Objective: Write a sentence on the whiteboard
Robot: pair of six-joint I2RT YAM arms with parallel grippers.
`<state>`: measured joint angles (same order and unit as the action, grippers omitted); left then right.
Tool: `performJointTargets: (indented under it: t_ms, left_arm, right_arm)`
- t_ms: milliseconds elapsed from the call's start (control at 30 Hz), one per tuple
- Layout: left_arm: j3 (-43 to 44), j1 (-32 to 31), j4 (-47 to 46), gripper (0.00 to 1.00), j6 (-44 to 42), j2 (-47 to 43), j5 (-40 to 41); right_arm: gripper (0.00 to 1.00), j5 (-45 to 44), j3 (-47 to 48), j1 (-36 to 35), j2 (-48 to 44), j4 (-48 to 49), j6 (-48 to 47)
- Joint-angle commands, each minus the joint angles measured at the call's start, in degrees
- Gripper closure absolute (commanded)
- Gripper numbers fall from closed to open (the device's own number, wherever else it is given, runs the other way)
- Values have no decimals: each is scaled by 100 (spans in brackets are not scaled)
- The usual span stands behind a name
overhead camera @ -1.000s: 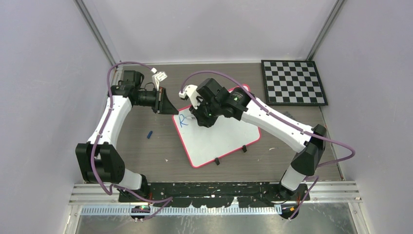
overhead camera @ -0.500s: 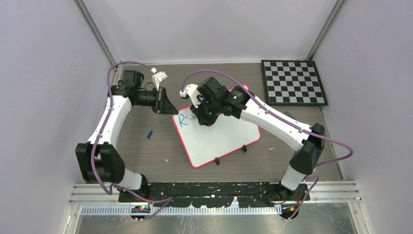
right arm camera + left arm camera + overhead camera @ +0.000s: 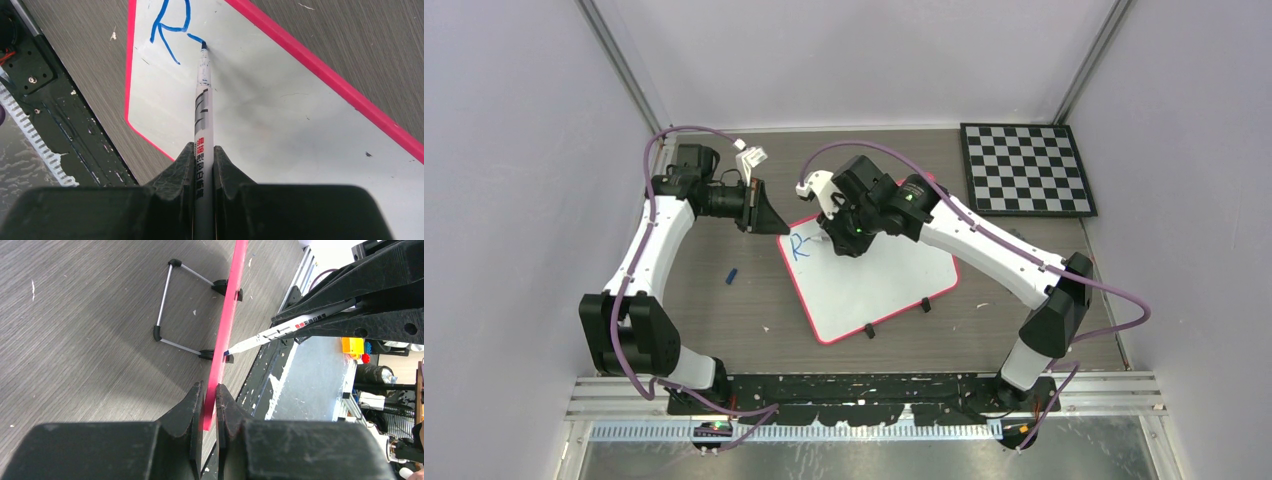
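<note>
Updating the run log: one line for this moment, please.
left pincer: clamps whiteboard rim | right pincer: grips marker, tip touching whiteboard | written: blue R

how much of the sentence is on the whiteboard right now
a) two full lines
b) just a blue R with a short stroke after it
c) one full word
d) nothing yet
B: the right wrist view shows only a blue R of the sentence on the whiteboard, with the marker tip at a short stroke beside it.
</note>
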<state>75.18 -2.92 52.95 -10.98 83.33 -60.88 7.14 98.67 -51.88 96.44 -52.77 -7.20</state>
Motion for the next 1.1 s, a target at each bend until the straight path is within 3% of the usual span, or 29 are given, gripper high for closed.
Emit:
performJointTargets:
  t_ms: [0, 433, 1067]
  left_arm:
    - [51, -60, 75, 100, 17, -115, -58]
    - [44, -73, 86, 100, 17, -141, -43]
    - [28, -90, 84, 100, 0, -170, -54]
  right_arm:
    - [100, 2, -65, -1, -92, -17, -8]
    - [100, 22, -330, -32, -201, -136, -100]
    - [100, 35, 711, -49, 56, -213, -48]
